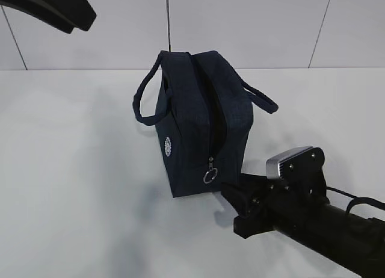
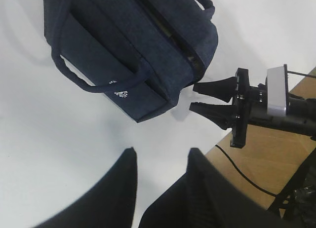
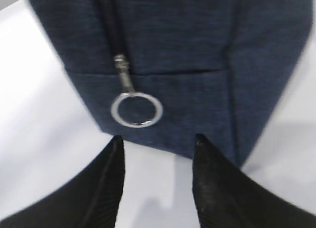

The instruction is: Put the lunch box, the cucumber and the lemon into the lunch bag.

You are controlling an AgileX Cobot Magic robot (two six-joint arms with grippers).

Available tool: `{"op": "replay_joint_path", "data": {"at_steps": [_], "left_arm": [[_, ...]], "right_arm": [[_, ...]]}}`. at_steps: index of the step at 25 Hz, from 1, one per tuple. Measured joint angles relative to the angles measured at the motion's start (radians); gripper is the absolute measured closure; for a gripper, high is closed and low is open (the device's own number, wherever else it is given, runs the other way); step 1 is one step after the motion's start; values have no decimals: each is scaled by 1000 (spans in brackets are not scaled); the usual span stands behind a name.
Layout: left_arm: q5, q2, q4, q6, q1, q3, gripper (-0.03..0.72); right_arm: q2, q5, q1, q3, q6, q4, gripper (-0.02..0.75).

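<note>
Bag point(image 1: 198, 121) stands alone on counter point(image 1: 72, 188), zip open; you see no food outside. Both claws part open, empty: right claw point(image 3: 157, 154) near ring pull point(image 3: 137, 109), left claw point(image 2: 160, 161) above.

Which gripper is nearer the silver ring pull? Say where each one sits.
Right. The right gripper sits open just below the silver ring pull, apart from it. The left gripper hangs open, high and away to the side of the lunch bag.

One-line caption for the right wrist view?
Open right gripper poised just short of the silver ring pull on the navy lunch bag.
</note>
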Motion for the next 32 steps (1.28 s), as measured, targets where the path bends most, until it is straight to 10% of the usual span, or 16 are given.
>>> {"op": "replay_joint_path", "data": {"at_steps": [32], "left_arm": [[0,0,2,0,0,0,446]], "right_arm": [[16,226,0,-206,10,-178,401]]}}
